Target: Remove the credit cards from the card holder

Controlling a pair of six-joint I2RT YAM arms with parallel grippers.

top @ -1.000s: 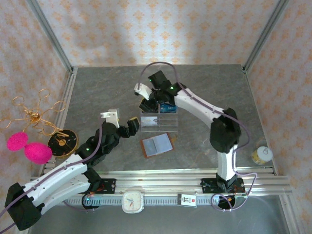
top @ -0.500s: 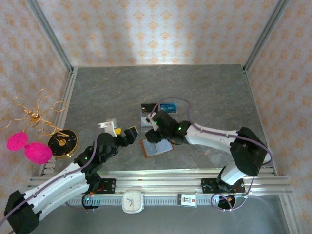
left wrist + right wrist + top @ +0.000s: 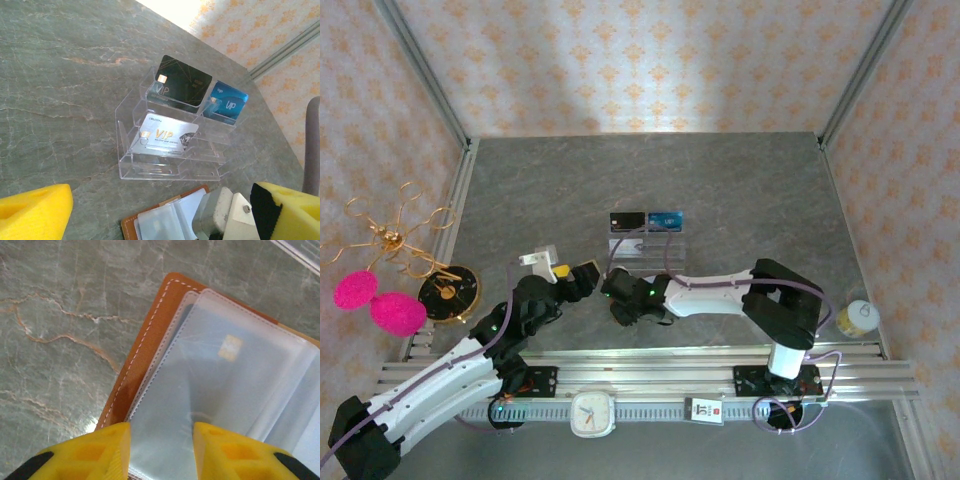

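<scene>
One credit card, pale with a gold chip, lay inside a clear sleeve of the open brown card holder. It sat just ahead of the right gripper and partly in the gap between its jaws. Those jaws stood partway apart and released, straddling the sleeve's near edge with nothing pinched. Whether their tips touched the plastic I could not tell.

The step in hand looked like lining up to pull this card from its pocket. Next, the jaws would need to catch the card's own edge rather than the slippery sleeve. They would then draw it along the pocket without dragging the holder across the counter.

The left gripper hovered with its jaws spread wide and empty off to the left of the holder, not yet placed to pin the leather. Beyond those jaws stood a clear acrylic stand carrying a silver VIP card, a black card and a blue card.
</scene>
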